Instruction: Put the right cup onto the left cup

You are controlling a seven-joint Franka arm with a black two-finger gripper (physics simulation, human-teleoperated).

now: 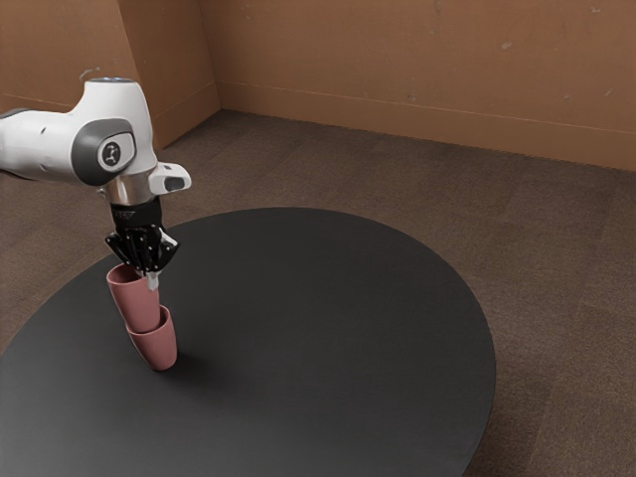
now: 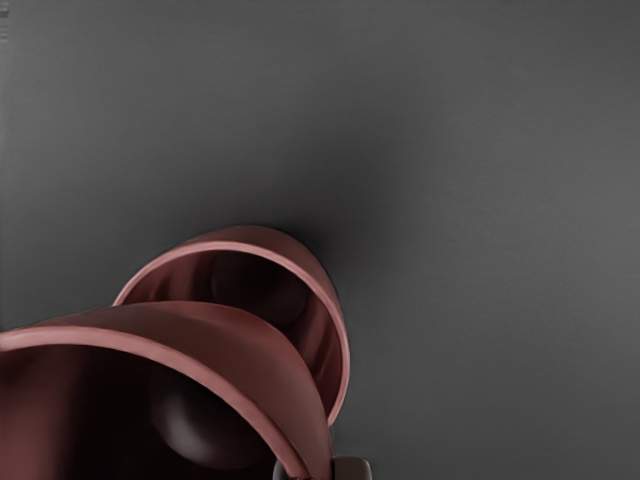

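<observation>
So your black two-finger gripper (image 1: pixel 147 278) is pinching the wall of the upper tapered, reddish-pink, smooth-sided cup (image 1: pixel 137 300) — jaws nearly closed, one finger sitting inside the rim and the other pressing outside. That cup is leaning a bit and its base is dipping into the mouth of the matching lower reddish-pink tapered cup (image 1: pixel 157 350), with plenty of its side still standing out above.

The lower one is resting on your round, matte black tabletop (image 1: pixel 328 338), over toward the exterior view's left, and a soft dark shadow is spreading beside it. Around the table, brown, faintly patterned carpet (image 1: pixel 556 268) is covering the floor. Behind that, an orange-brown wall (image 1: pixel 417 60) is running along the back — some pale scuffs showing on it — with a baseboard (image 1: pixel 397 114) in the same colour and a corner turning at the exterior view's left.
</observation>
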